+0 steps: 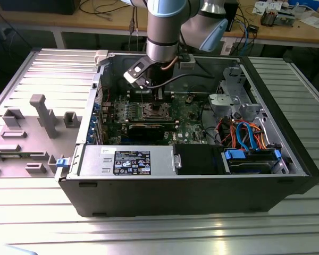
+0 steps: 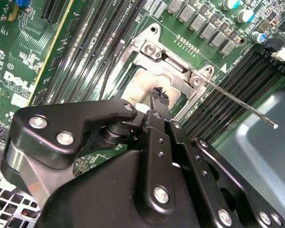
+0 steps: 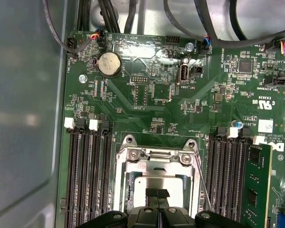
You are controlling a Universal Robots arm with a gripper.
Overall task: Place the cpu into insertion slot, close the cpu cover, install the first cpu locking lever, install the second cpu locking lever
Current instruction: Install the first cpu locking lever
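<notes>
Two steps look done: cpu sits in insertion slot under lowered cpu cover, just below the pinched-together, empty claw; a lever beside it stands unlatched.

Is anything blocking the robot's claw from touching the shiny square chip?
Nothing visible does. In the first wrist view the gripper hangs right above the cpu. The cpu cover only frames it, and its window leaves the silver top bare.
</notes>
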